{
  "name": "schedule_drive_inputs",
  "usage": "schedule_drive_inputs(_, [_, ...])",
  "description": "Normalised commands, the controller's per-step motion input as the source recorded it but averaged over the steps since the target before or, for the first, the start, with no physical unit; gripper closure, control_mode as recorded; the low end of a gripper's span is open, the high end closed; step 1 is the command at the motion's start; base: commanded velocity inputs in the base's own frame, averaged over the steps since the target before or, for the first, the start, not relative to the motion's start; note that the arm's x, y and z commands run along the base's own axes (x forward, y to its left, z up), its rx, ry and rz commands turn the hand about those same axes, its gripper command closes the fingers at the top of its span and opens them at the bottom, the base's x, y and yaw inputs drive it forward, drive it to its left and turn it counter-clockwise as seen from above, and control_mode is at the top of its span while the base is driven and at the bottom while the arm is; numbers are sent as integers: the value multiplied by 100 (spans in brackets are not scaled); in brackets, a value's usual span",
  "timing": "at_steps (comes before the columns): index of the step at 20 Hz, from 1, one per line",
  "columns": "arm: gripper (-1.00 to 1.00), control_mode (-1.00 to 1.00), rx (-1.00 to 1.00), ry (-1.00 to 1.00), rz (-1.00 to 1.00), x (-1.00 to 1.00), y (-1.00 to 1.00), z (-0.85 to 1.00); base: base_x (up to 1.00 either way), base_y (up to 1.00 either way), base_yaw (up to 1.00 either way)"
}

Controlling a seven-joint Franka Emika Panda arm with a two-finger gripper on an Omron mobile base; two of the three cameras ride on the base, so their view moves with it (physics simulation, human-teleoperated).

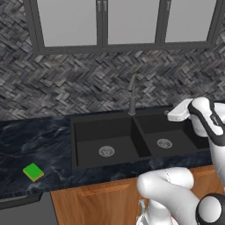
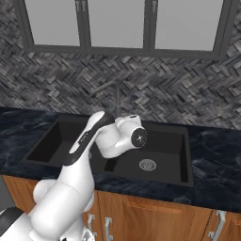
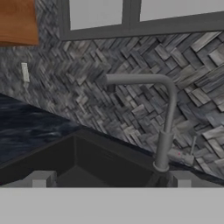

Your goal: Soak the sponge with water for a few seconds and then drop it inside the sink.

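The sponge (image 1: 33,172), green on top with a yellow-orange underside, lies flat on the dark counter far left of the sink (image 1: 83,136). My gripper (image 3: 111,181) is open, its two fingertips spread wide with nothing between them. The hand (image 1: 179,113) hovers over the right basin, well to the right of the sponge, and faces the back wall and the faucet (image 3: 168,113). The black double-basin sink (image 2: 175,141) has a round silver drain in each basin. No water is in view at the spout.
The grey faucet (image 1: 132,97) stands behind the divider between the basins, its spout pointing left in the hand view. A herringbone tile wall and windows rise behind. Dark marble counter (image 1: 26,140) runs left of the sink, with wooden cabinet fronts (image 2: 155,214) below.
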Motion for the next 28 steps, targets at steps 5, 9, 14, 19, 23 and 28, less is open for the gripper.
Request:
schedule_drive_inputs(5, [-100, -100, 0, -1, -1, 25, 0, 0, 0, 0, 0])
schedule_drive_inputs(9, [-100, -100, 0, -2, 0, 29, 0, 0, 0, 0, 0])
schedule_drive_inputs(14, [-100, -100, 3, -5, 0, 32, 0, -3, 0, 0, 0])
schedule_drive_inputs(19, [-100, -100, 6, -7, 0, 24, 0, -5, 0, 0, 0])
schedule_drive_inputs(23, [-100, -100, 6, -5, 0, 19, 0, -4, 0, 0, 0])
schedule_drive_inputs(28, [-100, -100, 1, 2, 0, 18, 0, 0, 0, 0, 0])
